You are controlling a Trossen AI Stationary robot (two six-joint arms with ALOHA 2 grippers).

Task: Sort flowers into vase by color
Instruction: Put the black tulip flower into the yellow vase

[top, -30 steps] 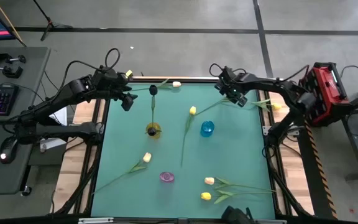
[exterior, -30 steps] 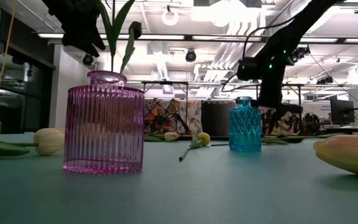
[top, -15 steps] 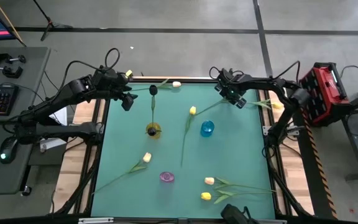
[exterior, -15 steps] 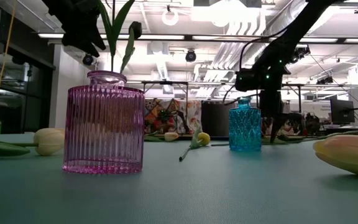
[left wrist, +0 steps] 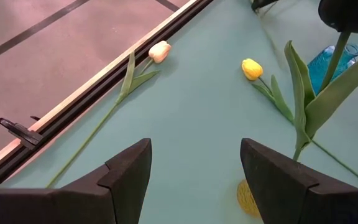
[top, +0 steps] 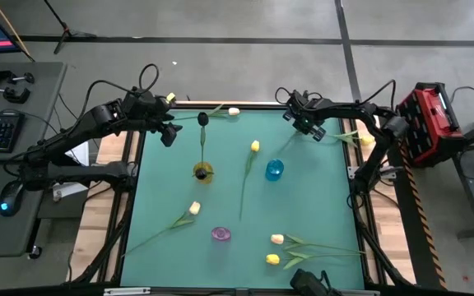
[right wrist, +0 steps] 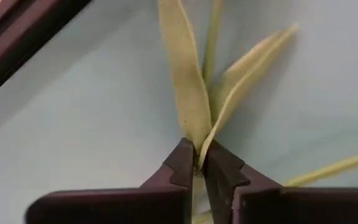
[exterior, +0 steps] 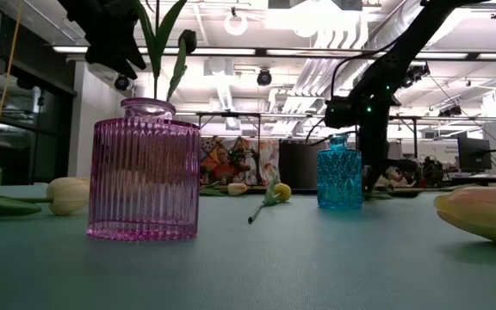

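My right gripper (top: pixel 306 126) is down at the mat's far right, behind the blue vase (top: pixel 275 170), and is shut on a tulip lying there (right wrist: pixel 194 93). Another tulip's yellow head (top: pixel 367 140) rests past the mat's right edge. A black tulip (top: pixel 203 119) stands with its stem in the yellow vase (top: pixel 203 173). Another yellow tulip (top: pixel 254 146) lies mid-mat. My left gripper (left wrist: pixel 194 180) hangs open above the far left edge, with nothing between its fingers. My right gripper pinches the tulip between its two fingertips (right wrist: pixel 182 163) at the spot where two green leaves meet the stem (right wrist: pixel 196 146). The fingers come from above, pointing down (exterior: pixel 373 172). The tulip lies on the mat with its leaves fanned out beyond the fingertips.
A purple ribbed vase (top: pixel 220 234) stands near the front. Cream tulips lie at the far edge (top: pixel 234 111) and front left (top: pixel 194 208). Two more tulips (top: pixel 275 249) lie front right. A red device (top: pixel 430 123) sits beyond the right edge.
My right gripper has come down to the mat behind the blue vase, shifting a little toward the table's left, and has shut on the lying tulip's leaves.
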